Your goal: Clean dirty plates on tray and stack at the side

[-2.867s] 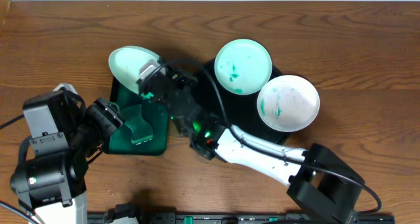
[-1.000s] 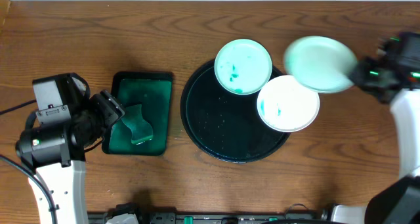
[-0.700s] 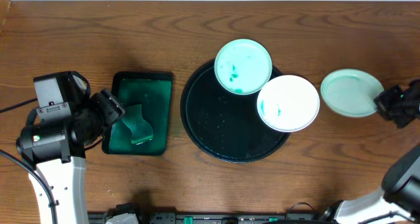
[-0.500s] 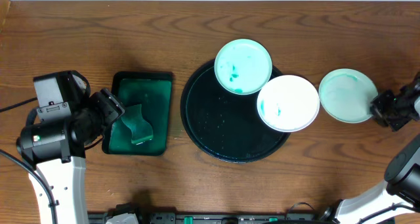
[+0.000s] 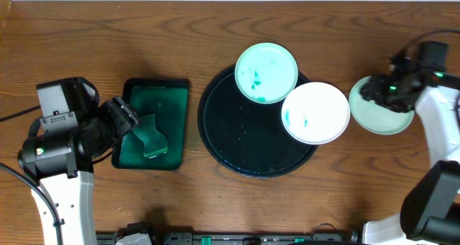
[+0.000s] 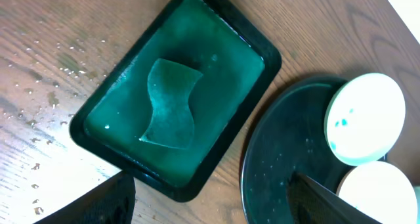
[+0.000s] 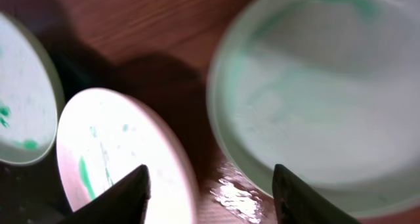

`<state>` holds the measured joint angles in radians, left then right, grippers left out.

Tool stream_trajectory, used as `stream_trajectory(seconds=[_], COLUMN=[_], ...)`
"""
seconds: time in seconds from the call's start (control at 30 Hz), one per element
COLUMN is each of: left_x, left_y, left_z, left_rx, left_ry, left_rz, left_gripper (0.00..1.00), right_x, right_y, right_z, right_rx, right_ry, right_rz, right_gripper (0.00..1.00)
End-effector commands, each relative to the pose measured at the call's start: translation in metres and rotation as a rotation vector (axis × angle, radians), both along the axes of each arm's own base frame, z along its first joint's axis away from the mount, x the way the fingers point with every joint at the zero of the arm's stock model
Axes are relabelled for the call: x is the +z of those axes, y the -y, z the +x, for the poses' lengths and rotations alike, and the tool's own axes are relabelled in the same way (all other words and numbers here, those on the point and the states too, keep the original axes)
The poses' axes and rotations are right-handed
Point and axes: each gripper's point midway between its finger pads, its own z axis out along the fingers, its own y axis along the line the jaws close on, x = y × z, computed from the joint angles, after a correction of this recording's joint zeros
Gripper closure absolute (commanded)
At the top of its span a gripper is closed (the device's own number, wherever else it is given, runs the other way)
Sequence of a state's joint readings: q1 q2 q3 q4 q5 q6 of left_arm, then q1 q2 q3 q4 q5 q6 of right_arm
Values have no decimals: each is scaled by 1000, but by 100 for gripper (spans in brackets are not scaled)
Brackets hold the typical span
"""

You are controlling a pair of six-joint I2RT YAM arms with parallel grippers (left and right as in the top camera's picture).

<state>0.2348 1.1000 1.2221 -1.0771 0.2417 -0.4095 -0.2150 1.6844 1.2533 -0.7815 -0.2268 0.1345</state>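
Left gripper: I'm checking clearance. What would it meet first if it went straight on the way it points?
Likely the small rectangular tray, near the green sponge lying in it; the left gripper is open, depth unclear.

The large round glossy black tray [image 5: 244, 141] bears a small round white plate [image 5: 266, 72] at 12 o'clock and a second plate [image 5: 315, 113] at 2; a third plate [image 5: 379, 120] lies off-tray at 3.

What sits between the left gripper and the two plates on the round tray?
The green-stained rectangular tray holding a sponge, per the overhead view.

End effector [image 7: 209, 177] spread wide near a green-tinted plate [image 7: 321, 99].
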Motion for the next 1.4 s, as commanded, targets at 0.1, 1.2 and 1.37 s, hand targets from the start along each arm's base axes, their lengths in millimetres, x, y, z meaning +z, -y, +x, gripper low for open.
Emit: stream_trajectory(seconds=[0.1,1.2,1.37], left_x=[7,-4,-4], left_y=[10,56,56], left_z=[2,13,13], left_rx=[-110,-313,-313], left_ry=[29,1,2], left_rz=[-2,6,7], left_gripper=[26,26,26], right_x=[-61,-3,-35], right_y=[-11,-59,-34], right_z=[-8,-3,-19], right_rx=[25,176,107], right_ry=[-167,22,-83], right_rz=[-159,48,233], right_gripper=[41,21,28])
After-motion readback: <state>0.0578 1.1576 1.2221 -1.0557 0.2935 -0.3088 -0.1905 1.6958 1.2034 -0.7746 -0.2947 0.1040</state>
